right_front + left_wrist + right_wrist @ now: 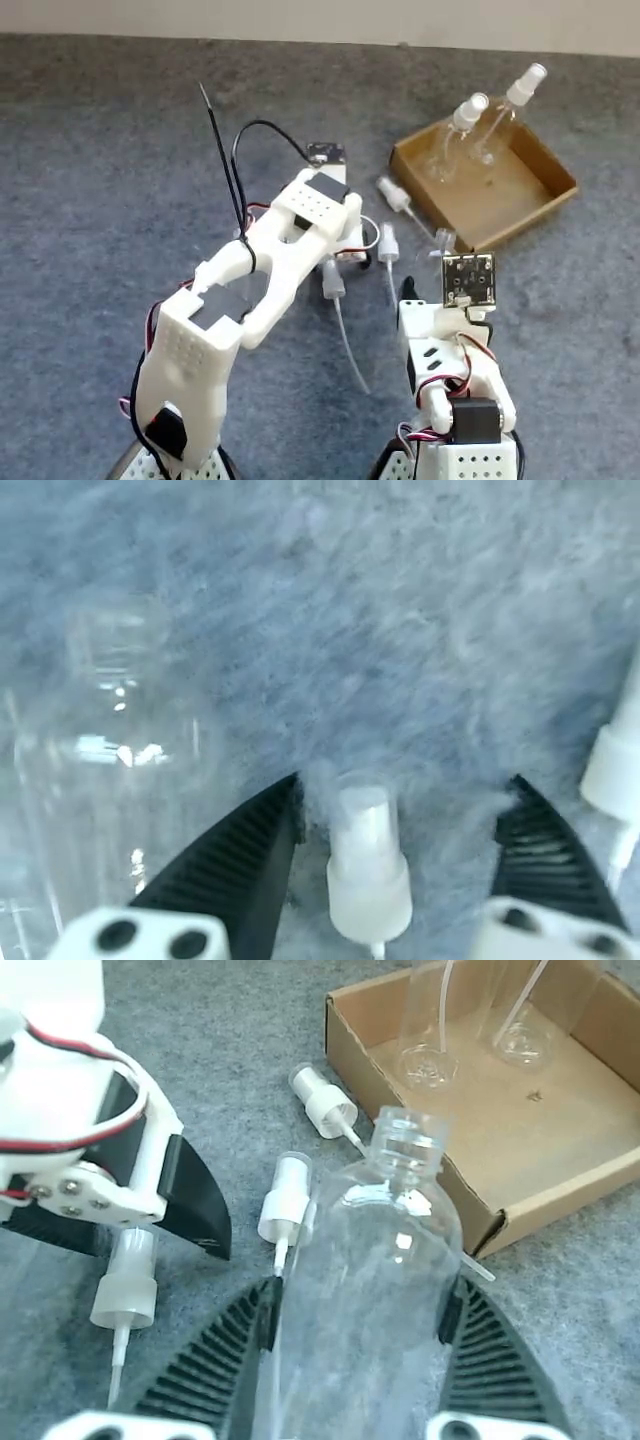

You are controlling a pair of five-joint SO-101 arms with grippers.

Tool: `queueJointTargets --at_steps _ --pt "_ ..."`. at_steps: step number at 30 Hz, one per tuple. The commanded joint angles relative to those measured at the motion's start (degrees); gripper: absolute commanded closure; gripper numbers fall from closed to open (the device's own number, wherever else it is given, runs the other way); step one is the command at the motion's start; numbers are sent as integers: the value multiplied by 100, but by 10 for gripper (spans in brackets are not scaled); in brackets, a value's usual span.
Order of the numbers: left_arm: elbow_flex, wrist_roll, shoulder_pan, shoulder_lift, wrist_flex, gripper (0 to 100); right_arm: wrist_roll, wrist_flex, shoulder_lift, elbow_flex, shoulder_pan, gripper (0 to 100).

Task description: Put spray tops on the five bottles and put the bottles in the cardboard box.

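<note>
Flagging risks. Spray top (368,865) lies flat on the grey worktop (120,150), centre of the high view, with its long dip tube (350,340) trailing toward the lower edge. Left pincer (405,790) is apart, one jaw either side of the top, not gripping. If it closes off-centre, the round cap will likely squirt out or roll. A grab on the tube would just bend it.

Open bottle (375,1250) sits right of centre, clamped in the right pincer (360,1300), neck near the box's lower corner. It's slick clear plastic, so it may twist in the grip once the tube gets threaded.

Second loose top (285,1200) and third loose top (320,1100) lie close by, easy to knock. Cardboard box (545,200), upper right, holds two capped bottles (455,140) standing; a careless drop-in could topple them.
</note>
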Motion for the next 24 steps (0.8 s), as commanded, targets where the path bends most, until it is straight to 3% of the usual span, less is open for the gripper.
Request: queueJointTargets --at_steps 1,13,24 --pt "-207 62 75 -426 176 819 -35 -163 -66 -75 57 835" --pt "-242 62 84 -409 316 998 -35 -163 -66 -75 57 835" --pt "-532 18 84 -462 457 995 -35 -171 -66 -66 57 835"
